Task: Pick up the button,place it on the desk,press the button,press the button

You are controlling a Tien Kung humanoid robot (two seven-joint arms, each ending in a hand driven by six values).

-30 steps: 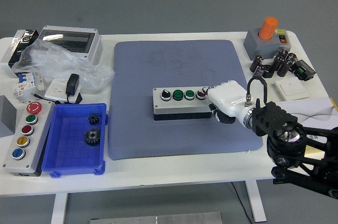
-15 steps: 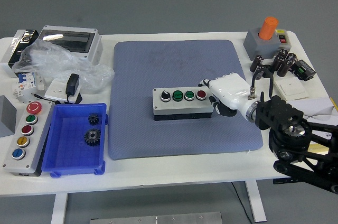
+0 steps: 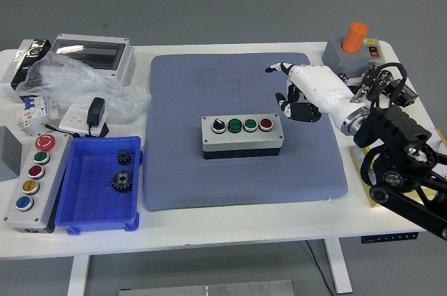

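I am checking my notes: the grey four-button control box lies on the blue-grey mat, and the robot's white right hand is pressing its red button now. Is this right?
Not quite. The grey four-button control box does lie on the blue-grey mat, but the white right hand hovers above and right of it, touching no button. The head view shows this.

White table (image 3: 230, 223) under a slate-blue mat (image 3: 209, 86) with fine woven texture. Grey button box (image 3: 242, 136), black base; its caps black, green, green, red. White hand (image 3: 307, 90), black finger joints, black arm (image 3: 401, 170). Bright blue tray (image 3: 84, 202), dark gears (image 3: 122, 181). Orange cap (image 3: 357, 35) on a grey block.
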